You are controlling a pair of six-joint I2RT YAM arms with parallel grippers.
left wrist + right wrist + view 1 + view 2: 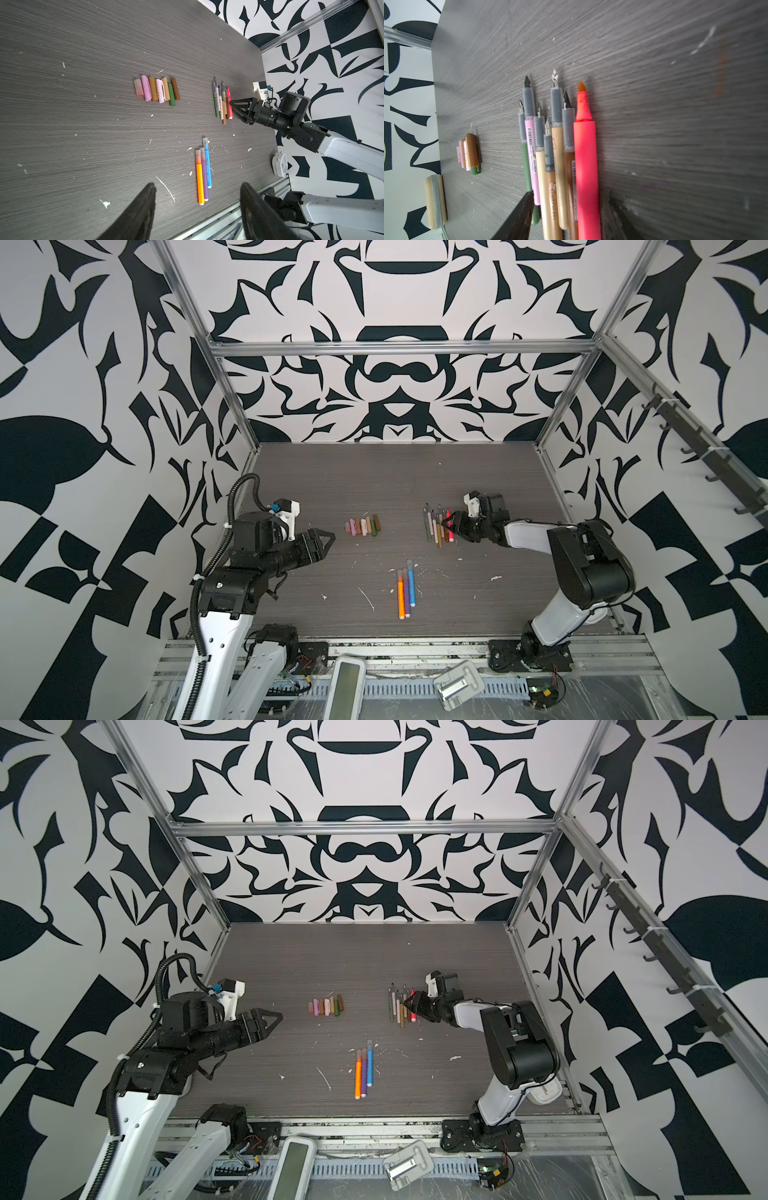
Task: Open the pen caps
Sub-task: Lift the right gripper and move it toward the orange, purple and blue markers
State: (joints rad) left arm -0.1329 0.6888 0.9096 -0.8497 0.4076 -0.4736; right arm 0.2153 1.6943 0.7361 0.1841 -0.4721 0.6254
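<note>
– Black fingers (143,205) of the left gripper (198,185) loom at the near edge of its wrist view. Holding anything?
– No. They stand wide apart with nothing between them, above the grey worktop (332,472), over its left side in both top views.
– And the right gripper (569,192)?
– Its jaws are parted too, straddling the butt ends of the uncapped pens (550,155). Whether a finger touches a barrel I cannot tell. The pens lie flat, nibs pointing toward the back wall (399,398).
– Which pens?
– Seven side by side: green, pink, cream, two brown, tan, and a red marker (585,155) on the side nearest the right arm (582,564).
– Where are the pen caps (363,526)?
– Seven loose ones lie in a tight row left of centre, between the two grippers and well apart from the pens: pinks, tans, one green, one brown.
– Anything capped?
– Three markers (406,593) nearer the front edge, side by side and touching: orange, purple, blue, each with a pale translucent cap on its far end.
</note>
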